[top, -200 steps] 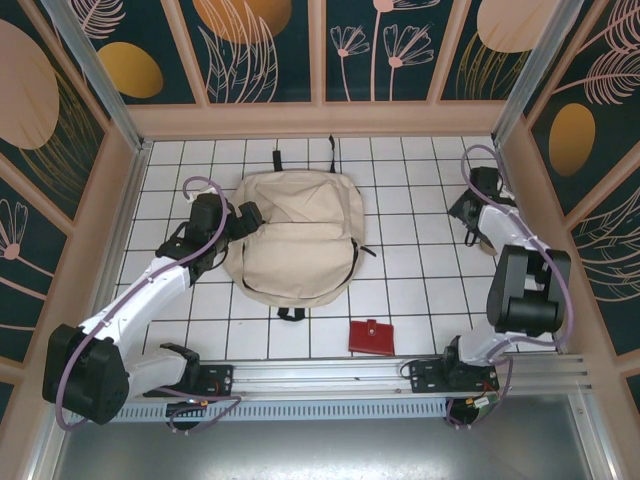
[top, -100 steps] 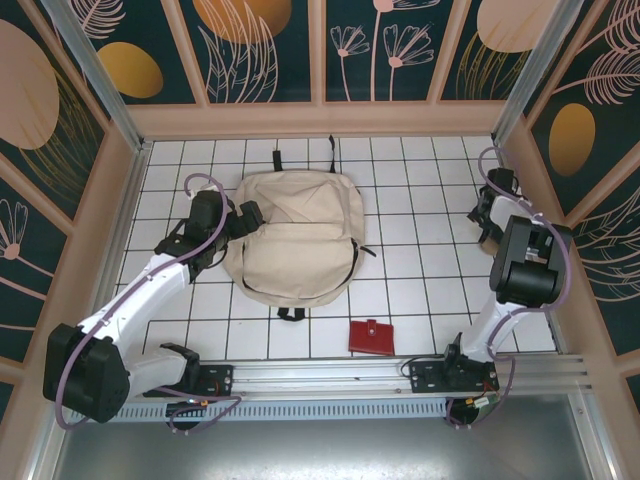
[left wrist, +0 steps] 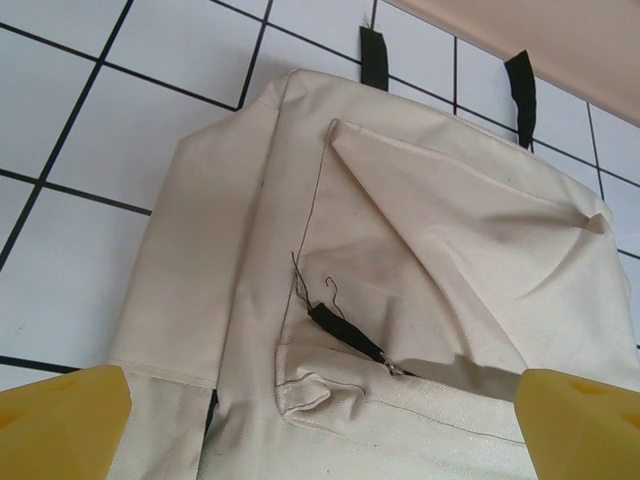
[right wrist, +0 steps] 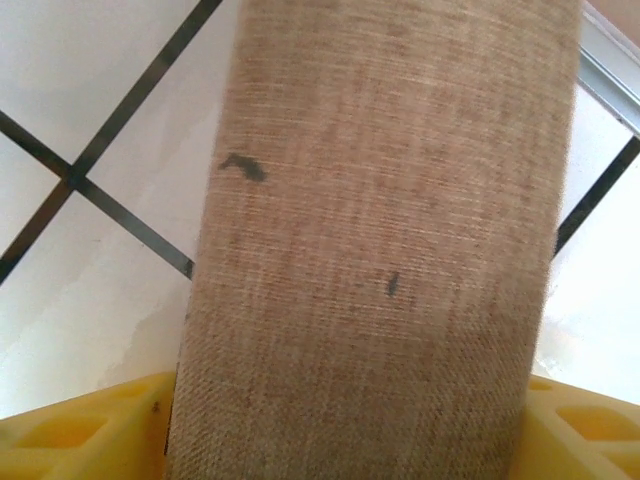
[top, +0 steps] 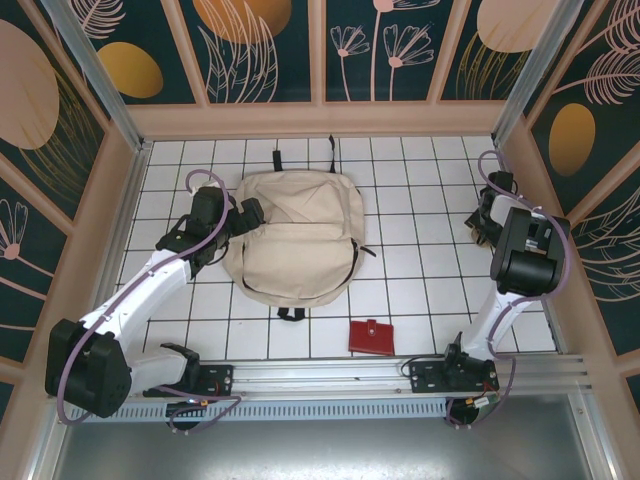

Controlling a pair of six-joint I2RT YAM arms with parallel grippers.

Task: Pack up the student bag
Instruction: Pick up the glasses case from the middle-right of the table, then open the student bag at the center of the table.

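The student bag (top: 295, 240), a large cream fabric backpack with black straps, lies flat in the middle of the tiled table. My left gripper (top: 240, 215) hovers open over its left edge. In the left wrist view both yellow fingertips (left wrist: 60, 420) stand wide apart above the bag (left wrist: 400, 200), and a black zipper pull (left wrist: 345, 333) lies between them. My right gripper (top: 483, 222) is at the far right by the wall. In the right wrist view a tan woven pouch (right wrist: 380, 250) sits between its yellow fingers (right wrist: 80, 430), which touch both of its sides.
A small red wallet (top: 371, 337) lies near the front edge, below the bag. A wooden wall (top: 525, 200) stands right beside the right gripper, and a metal rail (top: 330, 375) runs along the near edge. White tiles (top: 420, 270) lie between the bag and the right arm.
The right arm has moved down toward the table by the right wall, and its fingers have closed in on the tan pouch. The left arm has barely shifted.
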